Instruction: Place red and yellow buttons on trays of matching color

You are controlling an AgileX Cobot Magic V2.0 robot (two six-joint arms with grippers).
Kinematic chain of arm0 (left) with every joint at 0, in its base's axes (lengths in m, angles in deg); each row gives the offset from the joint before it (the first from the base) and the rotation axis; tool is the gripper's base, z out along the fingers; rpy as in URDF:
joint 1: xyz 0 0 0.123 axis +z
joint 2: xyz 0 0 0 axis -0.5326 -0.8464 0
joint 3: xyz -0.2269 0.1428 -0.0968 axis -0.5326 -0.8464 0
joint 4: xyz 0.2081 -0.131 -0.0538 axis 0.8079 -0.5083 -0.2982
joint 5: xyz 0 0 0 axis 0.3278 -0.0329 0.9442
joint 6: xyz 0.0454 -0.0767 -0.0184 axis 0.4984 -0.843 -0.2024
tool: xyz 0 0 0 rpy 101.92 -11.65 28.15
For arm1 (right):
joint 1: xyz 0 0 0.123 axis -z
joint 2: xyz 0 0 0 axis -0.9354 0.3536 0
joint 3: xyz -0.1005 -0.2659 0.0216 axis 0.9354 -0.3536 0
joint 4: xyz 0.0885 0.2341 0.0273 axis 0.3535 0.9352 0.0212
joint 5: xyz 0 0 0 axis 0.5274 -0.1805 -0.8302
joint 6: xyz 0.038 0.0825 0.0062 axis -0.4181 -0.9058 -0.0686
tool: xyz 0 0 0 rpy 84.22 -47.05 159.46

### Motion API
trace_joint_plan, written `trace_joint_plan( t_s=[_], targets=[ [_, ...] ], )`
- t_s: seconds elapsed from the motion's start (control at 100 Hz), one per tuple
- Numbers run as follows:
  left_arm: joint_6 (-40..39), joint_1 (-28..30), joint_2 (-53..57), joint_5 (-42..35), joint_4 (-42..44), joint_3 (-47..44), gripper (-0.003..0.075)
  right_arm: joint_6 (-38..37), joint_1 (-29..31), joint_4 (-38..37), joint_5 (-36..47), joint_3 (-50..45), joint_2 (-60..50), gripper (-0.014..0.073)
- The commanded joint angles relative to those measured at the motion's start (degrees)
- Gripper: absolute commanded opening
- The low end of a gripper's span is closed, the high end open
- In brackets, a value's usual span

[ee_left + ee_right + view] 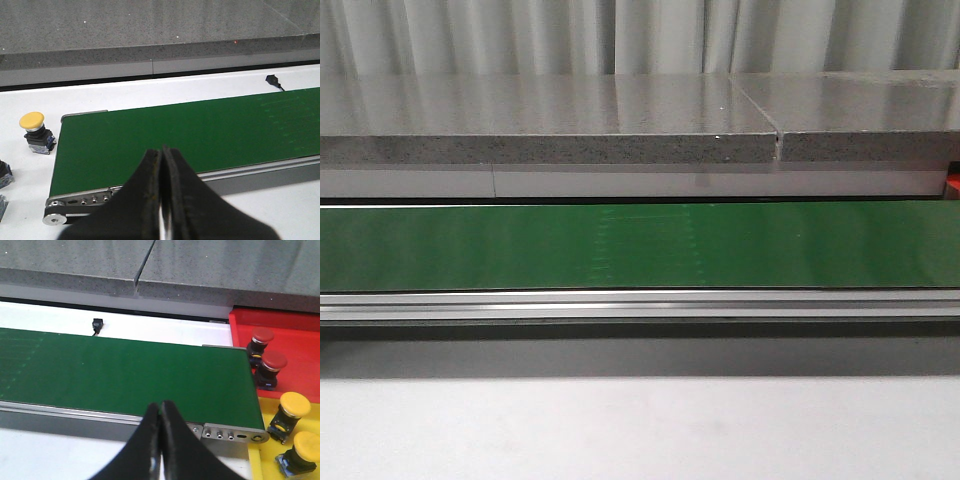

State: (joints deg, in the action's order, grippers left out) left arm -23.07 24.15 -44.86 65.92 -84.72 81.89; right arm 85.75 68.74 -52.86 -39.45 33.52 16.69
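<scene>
Two red buttons (pixel 266 352) stand on the red tray (pixel 295 332) at the right wrist view's right edge, two yellow buttons (pixel 299 427) on the yellow tray (pixel 260 467) below them. Another yellow button (pixel 34 131) stands off the green belt's (pixel 640 245) end. Left gripper (pixel 161 165) and right gripper (pixel 160 415) have fingers pressed together, holding nothing.

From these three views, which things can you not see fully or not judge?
- Dark objects beside the yellow button, left wrist view: cut by the picture edge, unidentifiable.
- Yellow tray and red tray, right wrist view: cut off by the edge; total button count unknown.
- Front view: shows only the green belt; both grippers and all buttons out of frame.
</scene>
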Motion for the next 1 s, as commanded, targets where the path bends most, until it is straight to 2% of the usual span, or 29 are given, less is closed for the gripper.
trace_joint_plan(
  t_s=[0.0,0.75,0.9,0.99],
  targets=[
    [0.0,-0.4,-0.5,-4.0,-0.8,1.5,-0.0021,0.5,-0.1,0.3,4.0,1.4,0.6,-0.0067],
    [0.0,-0.4,-0.5,-4.0,-0.8,1.5,-0.0021,0.5,-0.1,0.3,4.0,1.4,0.6,-0.0067],
    [0.0,-0.4,-2.2,-5.5,4.2,1.5,-0.0021,0.5,-0.1,0.3,4.0,1.4,0.6,-0.0067],
    [-0.5,-0.4,-5.0,-5.3,3.5,1.7,-0.0021,0.5,-0.1,0.3,4.0,1.4,0.6,-0.0067]
  ],
)
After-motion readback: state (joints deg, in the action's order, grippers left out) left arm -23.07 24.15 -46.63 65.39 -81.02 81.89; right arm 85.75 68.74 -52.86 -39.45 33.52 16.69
